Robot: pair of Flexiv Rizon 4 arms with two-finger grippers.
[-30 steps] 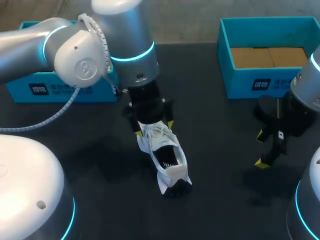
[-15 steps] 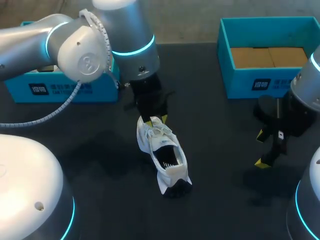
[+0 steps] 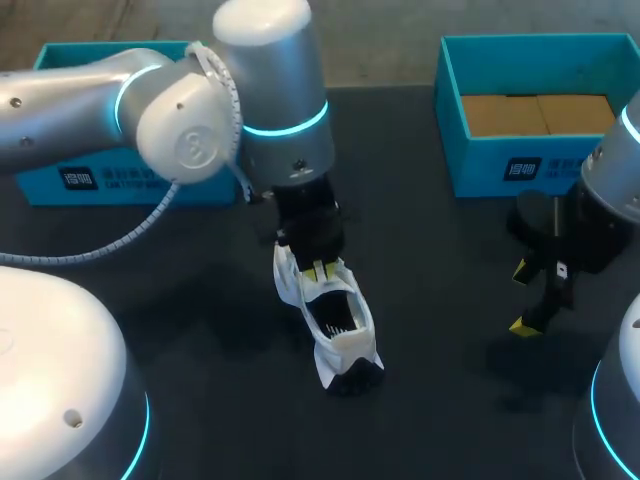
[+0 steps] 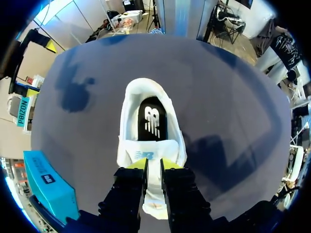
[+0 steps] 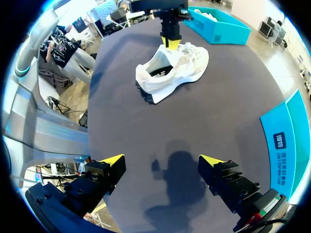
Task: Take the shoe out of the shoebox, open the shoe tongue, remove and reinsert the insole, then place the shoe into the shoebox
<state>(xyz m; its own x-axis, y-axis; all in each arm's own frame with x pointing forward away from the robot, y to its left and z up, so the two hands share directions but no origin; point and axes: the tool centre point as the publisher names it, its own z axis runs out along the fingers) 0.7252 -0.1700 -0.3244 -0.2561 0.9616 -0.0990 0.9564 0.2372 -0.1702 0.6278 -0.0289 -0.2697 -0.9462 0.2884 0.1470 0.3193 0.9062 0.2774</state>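
Note:
A white shoe (image 3: pixel 345 335) stands upright on the dark table, its heel toward the front edge. Inside it lies a black insole (image 4: pixel 151 119). My left gripper (image 3: pixel 318 270) is over the laced part, shut on the white tongue (image 4: pixel 153 182), which shows between its two yellow-tipped fingers. My right gripper (image 3: pixel 522 298) hangs open off to the right, well apart from the shoe, with nothing between its fingers. From the right wrist, the shoe (image 5: pixel 180 65) lies far ahead of that gripper (image 5: pixel 160 162), with my left gripper (image 5: pixel 170 41) on its upper.
A teal shoebox (image 3: pixel 520 165) with a cardboard floor stands at the back right. Another teal box (image 3: pixel 120 180) stands at the back left, partly hidden behind my left arm. Bare dark tabletop lies between the shoe and my right gripper.
My left gripper has moved down a little over the laced part of the shoe, and its fingers have come together on the tongue. The right arm has kept still.

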